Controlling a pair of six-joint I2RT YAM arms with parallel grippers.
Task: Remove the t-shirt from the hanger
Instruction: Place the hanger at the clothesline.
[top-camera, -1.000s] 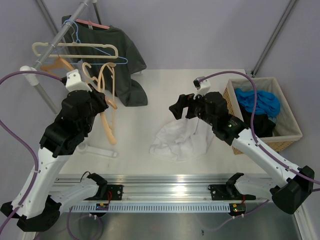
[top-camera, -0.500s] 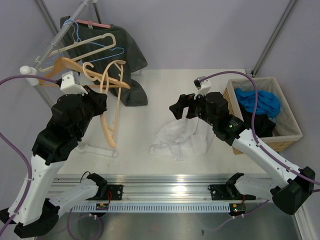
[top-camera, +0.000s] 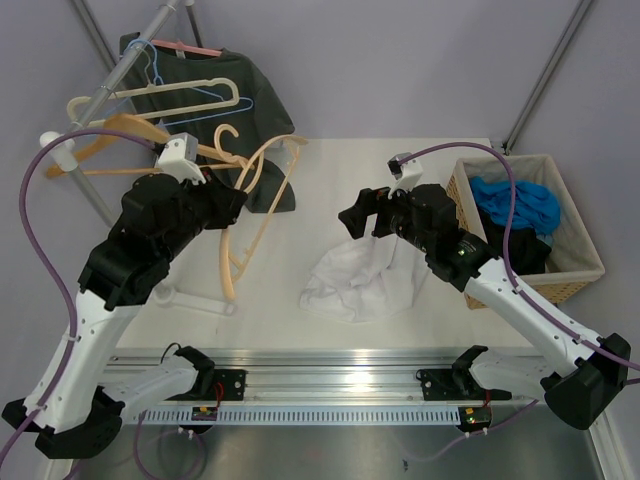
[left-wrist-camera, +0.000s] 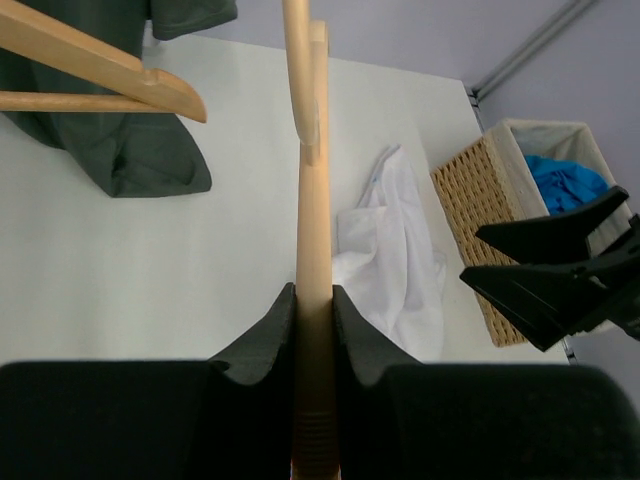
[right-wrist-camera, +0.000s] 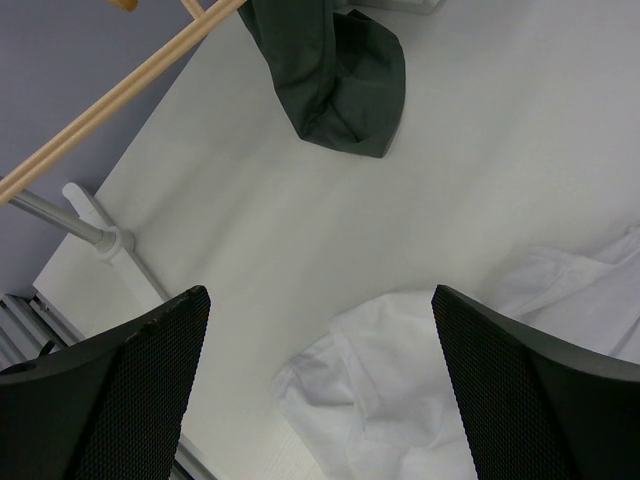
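Observation:
The white t-shirt (top-camera: 358, 282) lies crumpled on the table, apart from any hanger; it also shows in the left wrist view (left-wrist-camera: 392, 255) and the right wrist view (right-wrist-camera: 470, 400). My left gripper (top-camera: 232, 205) is shut on a bare pale hanger (top-camera: 262, 195), held tilted above the table left of the shirt. In the left wrist view the hanger (left-wrist-camera: 312, 200) runs straight up between the jaws of the gripper (left-wrist-camera: 313, 305). My right gripper (top-camera: 358, 217) is open and empty high above the shirt's far edge, its gripper (right-wrist-camera: 320, 400) wide apart.
A dark green t-shirt (top-camera: 250, 110) hangs on the clothes rack (top-camera: 110, 85) at the back left with several empty hangers, one wooden (left-wrist-camera: 95, 70). A wicker basket (top-camera: 575, 275) with blue and dark clothes stands at the right. The rack's foot (top-camera: 195, 300) lies near the left arm.
My left arm has swung the pale hanger to the right, away from the rack, and tilted it. The right arm and the white t-shirt have not moved.

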